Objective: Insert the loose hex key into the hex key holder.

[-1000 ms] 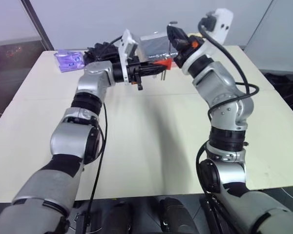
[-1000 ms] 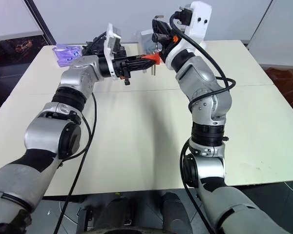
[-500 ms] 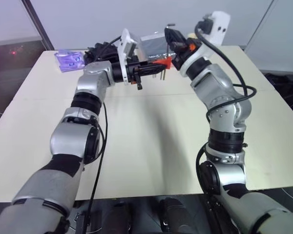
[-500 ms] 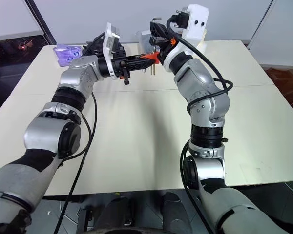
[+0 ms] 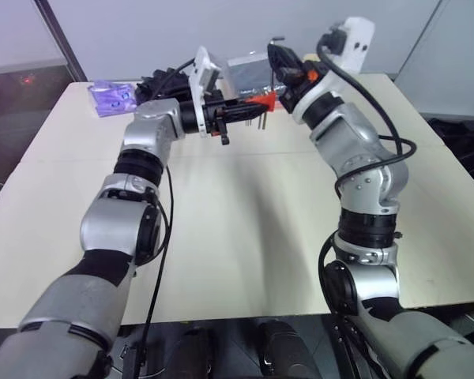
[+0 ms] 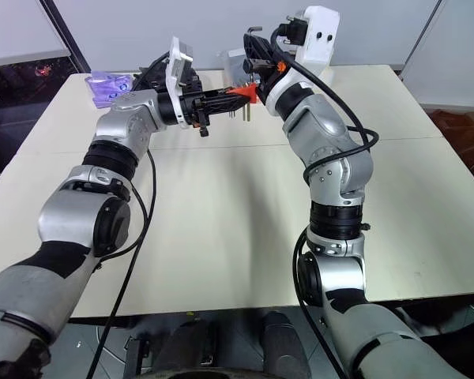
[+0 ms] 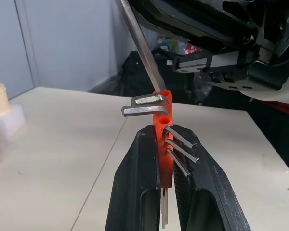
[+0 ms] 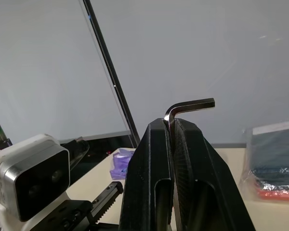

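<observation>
We see left pincer (image 7: 166, 159) clamped on small red-orange plastic hex key holder (image 7: 163, 127), held above pale worktop (image 5: 245, 229). Right pincer (image 8: 172, 126) clamped on thin dark grey L-shaped loose hex key (image 8: 185, 107), long leg tip at holder's top. We judge key stiff, light, slick: grip near bend.

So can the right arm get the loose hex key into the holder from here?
Probably yes: the loose hex key already meets the top of the hex key holder, with nothing between them.
</observation>
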